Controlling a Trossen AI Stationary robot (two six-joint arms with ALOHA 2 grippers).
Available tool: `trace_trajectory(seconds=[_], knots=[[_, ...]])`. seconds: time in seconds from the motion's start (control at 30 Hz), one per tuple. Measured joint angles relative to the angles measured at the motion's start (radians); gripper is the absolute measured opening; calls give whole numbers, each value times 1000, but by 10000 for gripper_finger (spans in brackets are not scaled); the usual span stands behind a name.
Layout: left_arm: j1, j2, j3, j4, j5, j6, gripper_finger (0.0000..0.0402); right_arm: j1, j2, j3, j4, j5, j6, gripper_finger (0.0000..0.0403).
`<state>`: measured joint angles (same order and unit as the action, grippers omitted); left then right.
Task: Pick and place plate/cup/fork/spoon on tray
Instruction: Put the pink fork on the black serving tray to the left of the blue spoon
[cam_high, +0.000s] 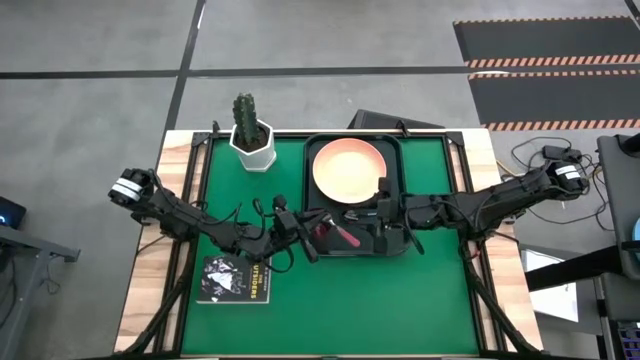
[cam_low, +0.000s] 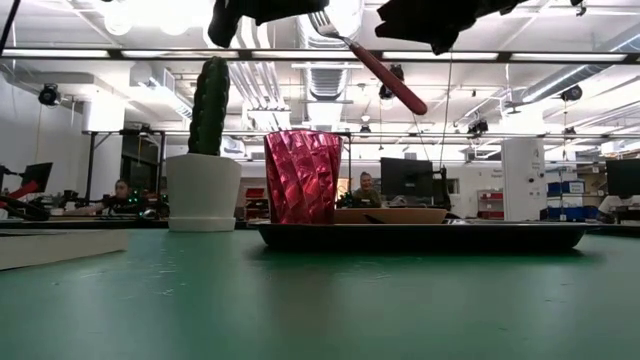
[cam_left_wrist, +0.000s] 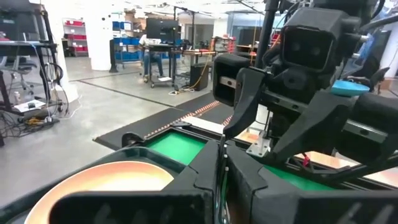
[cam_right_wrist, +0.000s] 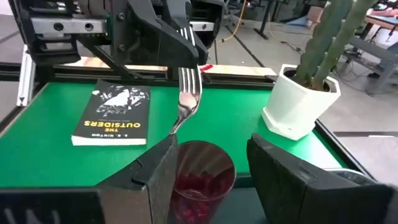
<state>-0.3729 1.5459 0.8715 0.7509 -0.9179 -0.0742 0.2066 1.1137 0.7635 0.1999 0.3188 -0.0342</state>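
Green mat (cam_high: 330, 300) covers the wooden table; workshop room behind with desks, monitors, ceiling lights, and a seated person (cam_low: 366, 190) far off in the low view. Spoon not made out in any view. Left gripper's (cam_high: 300, 232) fingers: closed together, as its wrist view shows. Fork (cam_low: 365, 58) is in the air above the tray (cam_high: 392, 150), handle end running under the right arm; high view shows the pink-red handle just beside the right gripper (cam_high: 383, 222), between the two grippers. Tines point up toward the left gripper in the right wrist view, handle dropping behind the right gripper's finger (cam_right_wrist: 158, 177); the grip itself is hidden, so can't tell if it's pinching the fork or what's holding it. Cup (cam_low: 302, 177) stands upright on the tray's near-left part, below the fork and just beside the left gripper. Plate (cam_high: 349, 167) lies on the tray's far half, beyond both grippers. Cactus pot (cam_high: 252, 140) off the tray's far-left corner; book (cam_high: 236, 279) on the mat, near side of the left gripper.
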Motion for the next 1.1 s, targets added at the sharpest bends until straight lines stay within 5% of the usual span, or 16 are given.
trace_trajectory(seconds=[0.17,0.43,0.8,0.9,1.1], knots=[[0,0,0,1,0,0,1,36,18,0,13,22,6,181],[0,0,0,1,-2,-1,0,143,121,0,119,301,-86,182],[0,0,-1,1,-4,-1,0,149,304,125,143,365,-42,182],[0,-1,-1,1,-4,0,0,151,340,195,38,486,-35,181],[0,-1,-3,1,-6,2,0,152,387,303,-172,504,62,153]])
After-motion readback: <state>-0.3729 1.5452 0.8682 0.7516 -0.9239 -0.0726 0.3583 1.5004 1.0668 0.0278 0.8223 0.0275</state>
